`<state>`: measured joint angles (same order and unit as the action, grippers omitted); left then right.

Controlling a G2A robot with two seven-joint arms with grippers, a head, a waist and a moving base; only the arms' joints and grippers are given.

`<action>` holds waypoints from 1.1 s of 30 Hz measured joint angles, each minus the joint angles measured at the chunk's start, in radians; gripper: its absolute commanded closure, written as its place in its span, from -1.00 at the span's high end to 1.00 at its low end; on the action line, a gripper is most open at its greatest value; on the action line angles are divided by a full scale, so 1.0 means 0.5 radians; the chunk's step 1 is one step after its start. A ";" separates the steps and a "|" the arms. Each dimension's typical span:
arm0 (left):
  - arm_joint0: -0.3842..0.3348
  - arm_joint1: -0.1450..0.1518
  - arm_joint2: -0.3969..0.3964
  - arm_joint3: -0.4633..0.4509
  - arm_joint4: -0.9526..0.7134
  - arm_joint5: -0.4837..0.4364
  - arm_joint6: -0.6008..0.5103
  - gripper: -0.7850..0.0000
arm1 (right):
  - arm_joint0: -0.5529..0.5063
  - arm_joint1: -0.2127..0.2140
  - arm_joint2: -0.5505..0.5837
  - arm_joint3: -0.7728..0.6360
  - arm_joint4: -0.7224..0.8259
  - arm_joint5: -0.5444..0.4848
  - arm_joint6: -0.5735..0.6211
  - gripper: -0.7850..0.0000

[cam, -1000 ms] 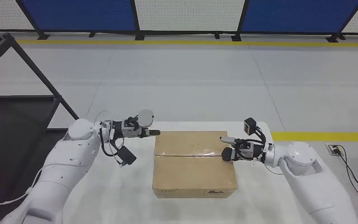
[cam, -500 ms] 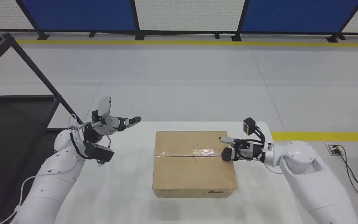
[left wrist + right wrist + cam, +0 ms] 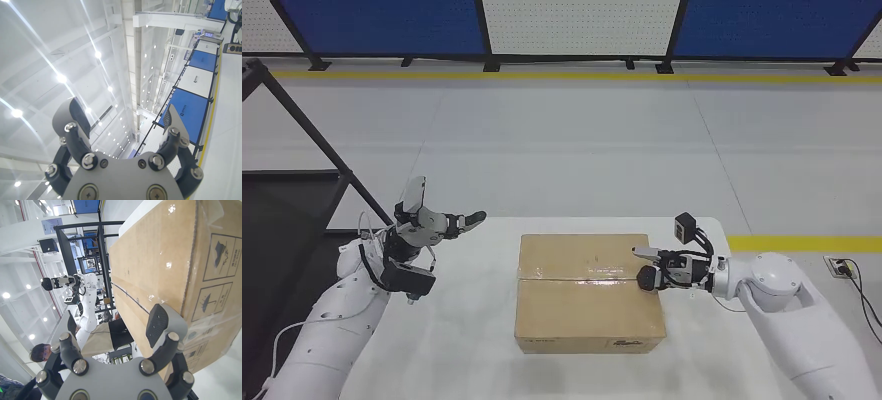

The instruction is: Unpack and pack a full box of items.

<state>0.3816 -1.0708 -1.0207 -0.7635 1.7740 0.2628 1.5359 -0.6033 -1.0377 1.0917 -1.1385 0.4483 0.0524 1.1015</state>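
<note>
Pale floor with a yellow line and blue and white partition panels lie behind a white counter [image 3: 472, 330], and a black rack [image 3: 302, 200] stands off its left end. Left of the box, the left tool [image 3: 447, 203] hangs above the counter, well apart from the carton. It is tipped upward toward the ceiling lights, jaws spread wide and holding nothing [image 3: 122, 111].

The cardboard box [image 3: 587, 295] sits in the middle of the counter. Both top flaps are down and meet at a centre seam [image 3: 587, 278], with glossy tape over it. No items lie out on the counter.

At the box's right end, the right tool [image 3: 644, 266] is level with that seam. Its jaws are apart and empty, and one ribbed pad [image 3: 157, 323] sits close over the top edge by the tape.

As I judge it, the job is at its very start: the seam is not yet opened, so opening it, unpacking and repacking all remain
</note>
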 measured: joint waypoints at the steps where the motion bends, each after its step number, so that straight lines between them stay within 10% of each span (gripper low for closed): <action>1: 0.000 0.000 0.000 0.000 0.000 0.000 0.000 1.00 | -0.001 0.000 0.001 -0.001 0.000 0.003 0.001 1.00; 24: 0.004 0.000 -0.005 -0.005 -0.004 0.004 -0.005 1.00 | -0.001 0.000 0.002 -0.002 0.000 0.003 0.002 1.00; 33: 0.395 0.043 -0.263 -0.280 -0.195 0.438 -0.430 1.00 | -0.001 0.000 0.002 -0.002 0.000 0.003 0.002 1.00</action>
<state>0.5793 -1.0494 -1.1521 -0.9036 1.6765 0.4819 1.3209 -0.6037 -1.0375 1.0927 -1.1397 0.4482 0.0539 1.1025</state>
